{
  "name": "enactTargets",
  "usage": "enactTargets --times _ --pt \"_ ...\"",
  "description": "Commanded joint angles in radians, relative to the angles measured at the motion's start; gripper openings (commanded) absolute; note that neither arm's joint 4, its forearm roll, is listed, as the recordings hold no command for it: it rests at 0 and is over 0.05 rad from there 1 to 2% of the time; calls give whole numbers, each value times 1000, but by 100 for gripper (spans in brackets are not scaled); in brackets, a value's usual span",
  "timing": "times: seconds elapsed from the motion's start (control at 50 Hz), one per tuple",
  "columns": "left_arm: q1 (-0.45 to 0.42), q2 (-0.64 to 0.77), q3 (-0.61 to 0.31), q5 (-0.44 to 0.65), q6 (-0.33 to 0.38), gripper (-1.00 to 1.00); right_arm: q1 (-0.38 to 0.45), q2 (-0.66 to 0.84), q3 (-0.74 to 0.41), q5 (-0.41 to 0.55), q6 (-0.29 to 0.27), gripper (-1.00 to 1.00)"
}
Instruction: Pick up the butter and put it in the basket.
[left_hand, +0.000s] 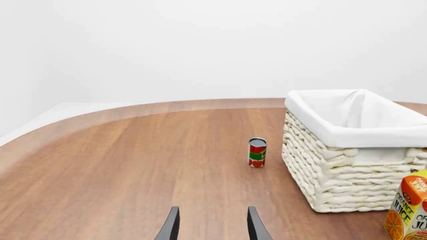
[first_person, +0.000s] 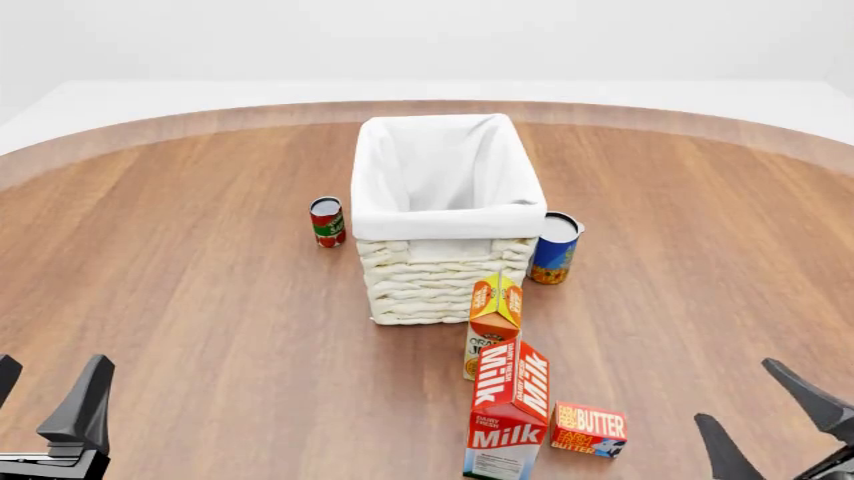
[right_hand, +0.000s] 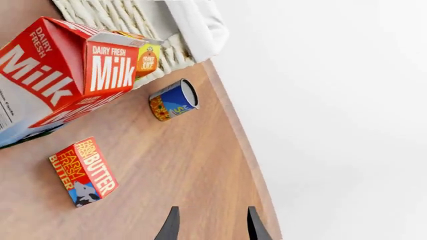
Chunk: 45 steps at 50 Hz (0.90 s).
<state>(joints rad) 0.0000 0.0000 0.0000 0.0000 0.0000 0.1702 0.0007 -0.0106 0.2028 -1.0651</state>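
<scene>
Front view: butter (first_person: 590, 429) is lying on the tabletop (first_person: 200, 300) beside the Milk carton (first_person: 509, 410), well short of the basket (first_person: 441, 215); both grippers, left (first_person: 47, 405) and right (first_person: 774, 415), are hovering with fingers released, grasping nothing.

A broad round tabletop (first_person: 200, 300) of warm reddish-brown wood grain fills the room's middle, edged by a paler rim. Beyond the tabletop's far curve lies a flat white floor (first_person: 400, 90), meeting plain white walls (left_hand: 200, 45) under soft, even light.
</scene>
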Motion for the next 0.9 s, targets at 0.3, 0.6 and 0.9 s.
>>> enactTargets --times 0.3,0.6,0.9 --pt "0 0 0 0 0 100 168 205 10 59 -84 100" --pt "0 0 0 0 0 100 332 320 -81 234 -88 100" --pt "0 0 0 0 0 100 399 425 -188 319 -57 100"
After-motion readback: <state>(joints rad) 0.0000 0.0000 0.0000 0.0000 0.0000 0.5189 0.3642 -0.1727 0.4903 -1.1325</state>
